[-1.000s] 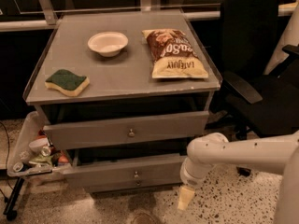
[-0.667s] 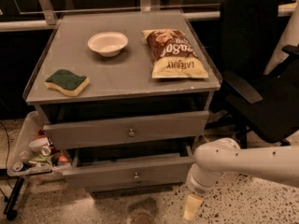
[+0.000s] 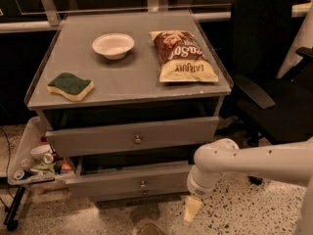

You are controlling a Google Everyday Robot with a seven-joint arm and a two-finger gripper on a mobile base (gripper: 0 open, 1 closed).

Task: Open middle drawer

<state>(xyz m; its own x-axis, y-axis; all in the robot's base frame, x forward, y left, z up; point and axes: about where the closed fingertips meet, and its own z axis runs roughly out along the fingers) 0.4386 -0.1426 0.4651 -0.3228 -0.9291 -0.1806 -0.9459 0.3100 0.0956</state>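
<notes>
A grey cabinet [image 3: 132, 89] stands in the middle of the camera view, with a white bowl [image 3: 113, 45], a brown chip bag [image 3: 182, 57] and a green-and-yellow sponge [image 3: 70, 85] on its top. The top drawer [image 3: 98, 138] juts forward, leaving a dark gap above its front. Below it the middle drawer [image 3: 112, 181], with a small round knob at its centre, also sits out from the cabinet, with shadow above its front panel. Only a narrow strip of the bottom drawer [image 3: 122, 196] shows beneath it. The white arm [image 3: 254, 160] reaches in from the right. The gripper [image 3: 192, 209] hangs low at the cabinet's right front corner, pointing down just above the speckled floor [image 3: 244, 214] and right of the middle drawer's front. I cannot tell whether it is open or closed. A black chair [image 3: 274, 82] stands to the right, and a tray [image 3: 27, 146] of cans and clutter hangs at the cabinet's left.
</notes>
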